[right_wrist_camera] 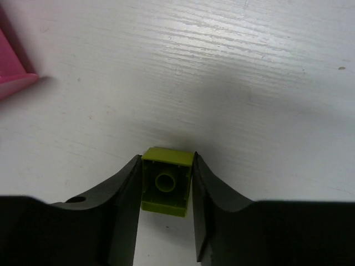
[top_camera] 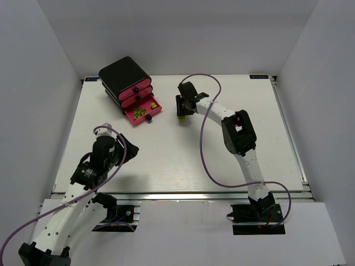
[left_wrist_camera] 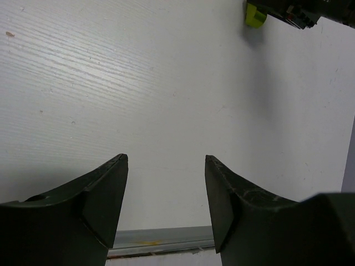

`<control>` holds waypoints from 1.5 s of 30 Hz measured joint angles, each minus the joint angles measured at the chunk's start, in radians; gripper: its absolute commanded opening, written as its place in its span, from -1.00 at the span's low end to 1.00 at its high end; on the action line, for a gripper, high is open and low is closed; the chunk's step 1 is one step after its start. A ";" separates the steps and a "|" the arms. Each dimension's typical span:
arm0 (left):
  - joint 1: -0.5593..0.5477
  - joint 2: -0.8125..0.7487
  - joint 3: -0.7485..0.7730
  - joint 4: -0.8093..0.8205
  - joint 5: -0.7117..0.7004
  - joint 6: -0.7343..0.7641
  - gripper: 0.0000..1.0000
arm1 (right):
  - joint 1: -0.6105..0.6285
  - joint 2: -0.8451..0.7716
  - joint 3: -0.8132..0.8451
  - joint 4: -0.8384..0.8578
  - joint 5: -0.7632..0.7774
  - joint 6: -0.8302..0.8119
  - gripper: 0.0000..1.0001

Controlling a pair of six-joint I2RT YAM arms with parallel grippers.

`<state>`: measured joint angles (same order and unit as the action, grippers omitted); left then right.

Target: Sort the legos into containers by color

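Observation:
My right gripper [top_camera: 181, 114] is shut on a lime yellow-green lego [right_wrist_camera: 166, 180], hollow underside toward the camera, held just above the white table, right of the cabinet. The same lego shows in the top view [top_camera: 181, 117] and in the left wrist view [left_wrist_camera: 254, 15]. The black cabinet [top_camera: 125, 75] stands at the back left. Its lowest pink drawer [top_camera: 156, 111] is pulled open and holds several small green and lime legos [top_camera: 142, 113]. The two upper drawers [top_camera: 136, 93] are shut. My left gripper [left_wrist_camera: 166, 166] is open and empty over bare table near the front left.
A corner of the pink drawer [right_wrist_camera: 14, 83] shows at the left edge of the right wrist view. The table's metal front edge [left_wrist_camera: 161, 238] shows low between my left fingers in the left wrist view. White walls enclose the table on three sides.

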<state>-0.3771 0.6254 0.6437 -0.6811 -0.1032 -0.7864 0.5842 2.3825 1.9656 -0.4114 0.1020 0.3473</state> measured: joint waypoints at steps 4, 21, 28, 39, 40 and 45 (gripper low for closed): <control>0.000 0.004 0.000 0.000 -0.002 0.000 0.35 | 0.006 0.000 0.000 0.004 -0.011 -0.034 -0.84; 0.000 0.031 -0.011 0.024 -0.005 0.000 0.35 | 0.069 -0.011 0.122 0.520 -0.596 -0.561 -0.69; 0.000 0.024 -0.011 0.023 -0.005 0.000 0.35 | 0.137 0.054 0.127 0.760 -0.532 -0.573 -0.44; 0.000 0.030 -0.011 0.011 -0.006 0.000 0.35 | 0.172 0.178 0.164 0.811 -0.404 -0.608 -0.17; 0.000 0.030 -0.011 0.009 -0.006 0.000 0.35 | 0.170 0.178 0.164 0.813 -0.398 -0.615 -0.15; 0.000 0.037 -0.011 0.008 -0.006 0.002 0.35 | 0.164 0.178 0.153 0.836 -0.377 -0.640 0.08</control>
<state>-0.3771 0.6621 0.6327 -0.6727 -0.1093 -0.7841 0.7483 2.5607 2.1189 0.4244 -0.2752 -0.2924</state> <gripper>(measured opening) 0.676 0.522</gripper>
